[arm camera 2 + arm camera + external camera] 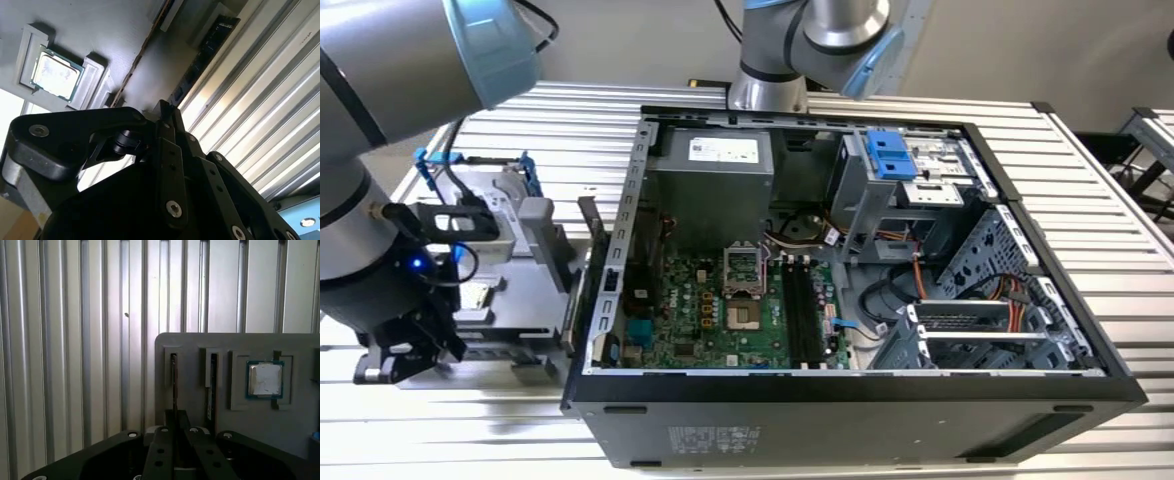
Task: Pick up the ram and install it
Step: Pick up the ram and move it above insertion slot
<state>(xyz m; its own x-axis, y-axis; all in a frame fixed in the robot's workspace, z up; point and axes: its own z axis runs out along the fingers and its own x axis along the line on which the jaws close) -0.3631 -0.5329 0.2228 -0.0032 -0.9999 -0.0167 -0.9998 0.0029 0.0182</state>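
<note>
Blk jaws tight on thin flat ram (174, 375), upright in slot of matte gry tray (192, 342), ribbed metal table (75, 340).

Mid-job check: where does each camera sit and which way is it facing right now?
Exterior view: set apart, above, looking down into the open case; the arm shows at the exterior view's left.
First wrist view: on the wrist, looking past the pincer at the grey holder.
Second wrist view: wrist too, slanting across the pincer.
Both wrist views share that holder, ram, processor.
</note>
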